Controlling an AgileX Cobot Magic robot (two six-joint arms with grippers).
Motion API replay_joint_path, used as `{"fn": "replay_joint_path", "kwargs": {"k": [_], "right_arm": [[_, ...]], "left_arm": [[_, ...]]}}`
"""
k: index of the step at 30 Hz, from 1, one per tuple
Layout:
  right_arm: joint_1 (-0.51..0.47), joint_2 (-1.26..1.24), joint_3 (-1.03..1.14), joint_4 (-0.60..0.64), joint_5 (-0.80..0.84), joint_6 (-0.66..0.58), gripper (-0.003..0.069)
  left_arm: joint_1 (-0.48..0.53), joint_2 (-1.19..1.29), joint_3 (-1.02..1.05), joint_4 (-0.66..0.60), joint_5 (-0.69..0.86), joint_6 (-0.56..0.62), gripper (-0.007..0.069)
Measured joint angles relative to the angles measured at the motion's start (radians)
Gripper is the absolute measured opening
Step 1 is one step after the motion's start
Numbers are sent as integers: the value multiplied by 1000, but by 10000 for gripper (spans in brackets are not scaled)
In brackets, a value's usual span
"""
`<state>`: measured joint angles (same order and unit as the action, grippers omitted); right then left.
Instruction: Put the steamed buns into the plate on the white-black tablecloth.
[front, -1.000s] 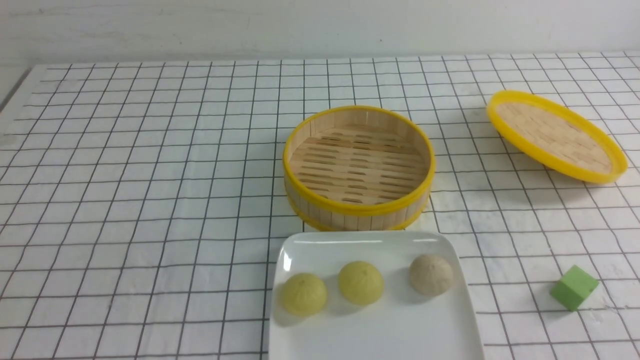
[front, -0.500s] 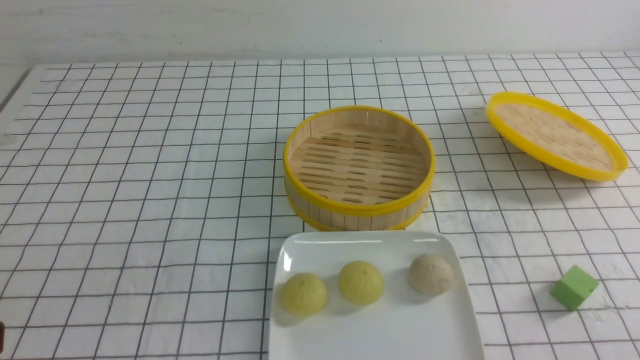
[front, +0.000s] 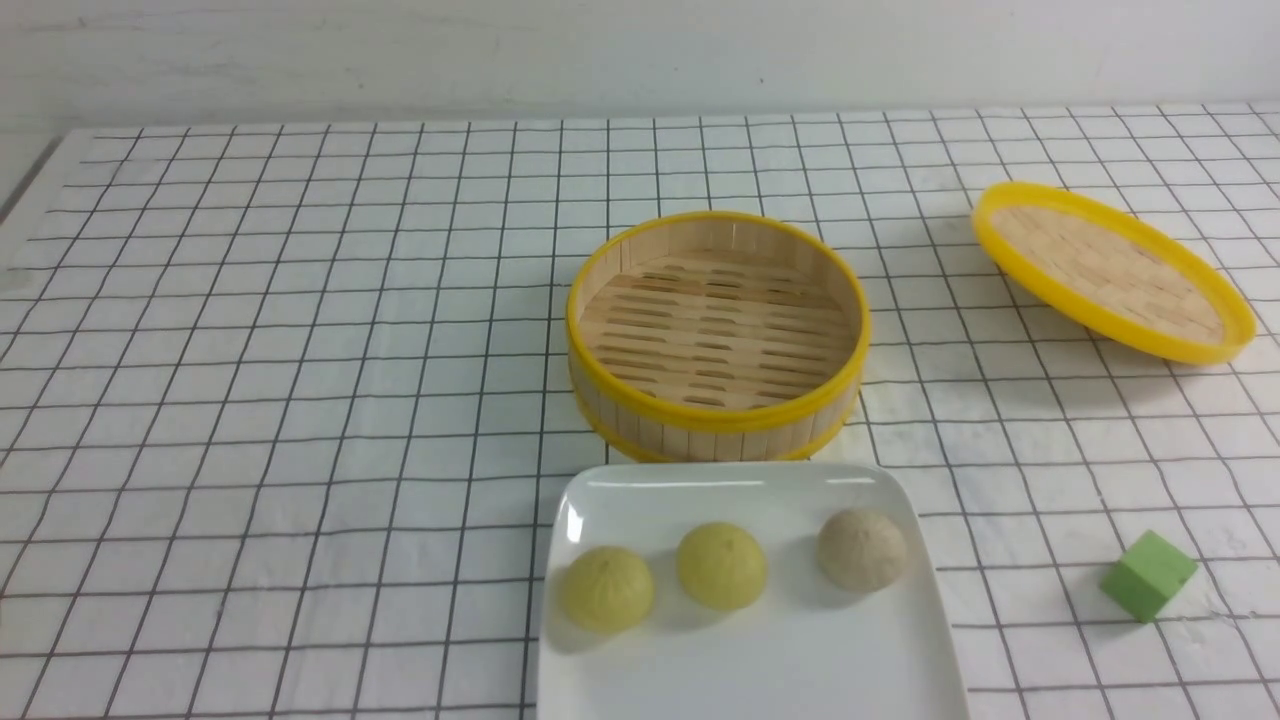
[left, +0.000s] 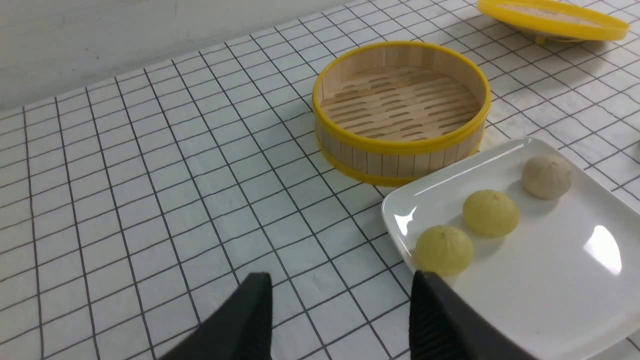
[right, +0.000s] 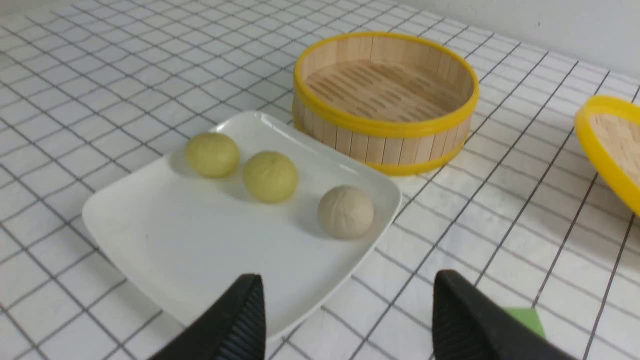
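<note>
Three small domed steamed buns (front: 722, 565) sit in a row on the glossy white squarish plate (front: 760, 670); the left claw (left: 340, 310) and right claw (right: 345, 312) hang wide and empty.

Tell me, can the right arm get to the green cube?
Probably yes. The right gripper hangs open and empty, the green cube sits alone on the cloth on its side, nothing between.
</note>
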<state>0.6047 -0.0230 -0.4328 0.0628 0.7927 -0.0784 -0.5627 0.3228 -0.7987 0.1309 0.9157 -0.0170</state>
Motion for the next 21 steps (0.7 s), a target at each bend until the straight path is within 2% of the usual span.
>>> {"fn": "replay_joint_path", "kwargs": {"k": [5, 8, 11, 16, 21], "right_arm": [[0, 0, 1, -17, -161, 0, 351], [0, 0, 1, -24, -174, 0, 300], [0, 0, 1, -26, -106, 0, 221], [0, 0, 65, -46, -96, 0, 167], [0, 1, 138, -50, -145, 0, 159]], "left_arm": [[0, 0, 0, 11, -4, 0, 391], [0, 0, 0, 12, -6, 0, 391], [0, 0, 0, 12, -10, 0, 391], [0, 0, 0, 12, -51, 0, 391], [0, 0, 0, 13, -86, 0, 391]]}}
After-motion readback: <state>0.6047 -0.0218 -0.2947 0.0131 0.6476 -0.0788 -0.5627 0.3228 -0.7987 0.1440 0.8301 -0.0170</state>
